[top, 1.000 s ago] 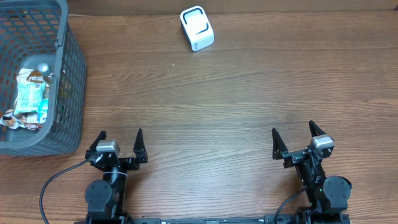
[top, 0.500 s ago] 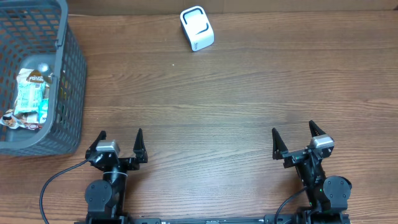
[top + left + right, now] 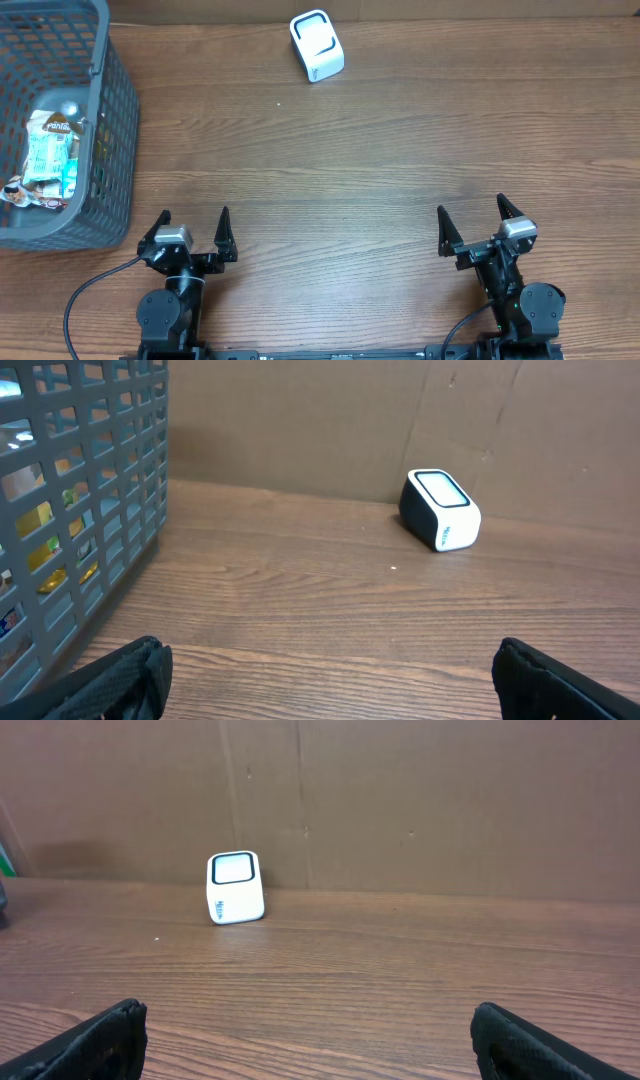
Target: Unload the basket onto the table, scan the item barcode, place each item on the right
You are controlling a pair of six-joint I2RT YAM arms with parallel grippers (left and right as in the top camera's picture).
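White scanner (image 3: pixel 317 45) lies well beyond right claw (image 3: pixel 470 215).

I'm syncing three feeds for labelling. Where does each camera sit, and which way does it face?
Overhead: above the table, looking straight down; basket left, scanner at the far edge, left pincer and right pincer open at the near edge.
Left wrist: low on the left arm, facing forward across the table; its fingertips fill the bottom corners.
Right wrist: the same from the right arm; its fingertips likewise.
Shared: all three show the scanner.
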